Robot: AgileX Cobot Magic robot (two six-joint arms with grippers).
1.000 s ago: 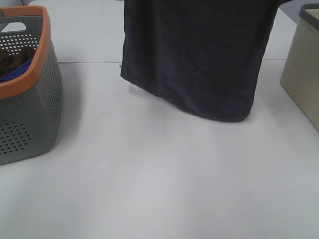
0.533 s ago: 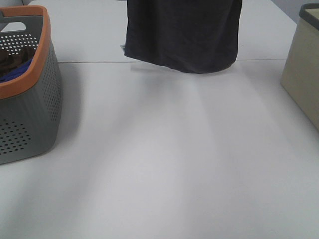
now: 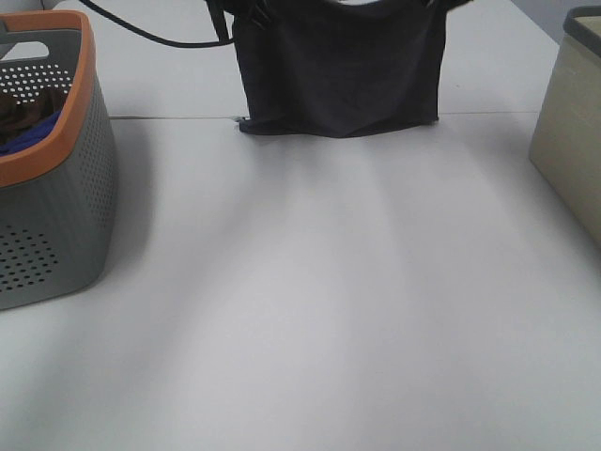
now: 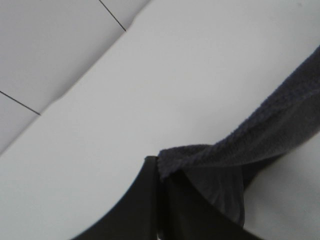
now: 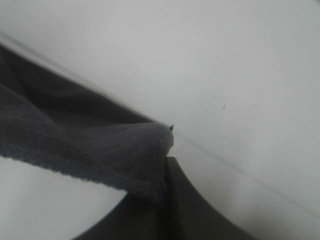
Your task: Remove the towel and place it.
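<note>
The towel (image 3: 340, 70) is a dark charcoal cloth that hangs spread at the far middle of the table. Its lower hem touches the tabletop, with a small white tag (image 3: 237, 120) at the lower left corner. My left gripper (image 3: 246, 9) holds the upper left corner and my right gripper (image 3: 441, 5) the upper right, both at the frame's top edge. In the left wrist view the gripper (image 4: 159, 165) is shut on a bunched towel corner (image 4: 260, 135). In the right wrist view the gripper (image 5: 167, 165) is shut on the towel's hem (image 5: 75, 140).
A grey perforated basket (image 3: 56, 202) with an orange rim stands at the left and holds blue cloth (image 3: 33, 132) and brown cloth. A beige bin (image 3: 573, 132) stands at the right edge. A black cable (image 3: 141, 33) crosses the far left. The white table (image 3: 310, 310) spreads in front.
The towel has moved away toward the table's far side and come down. Its lower hem, which hung free, now rests on the tabletop.
</note>
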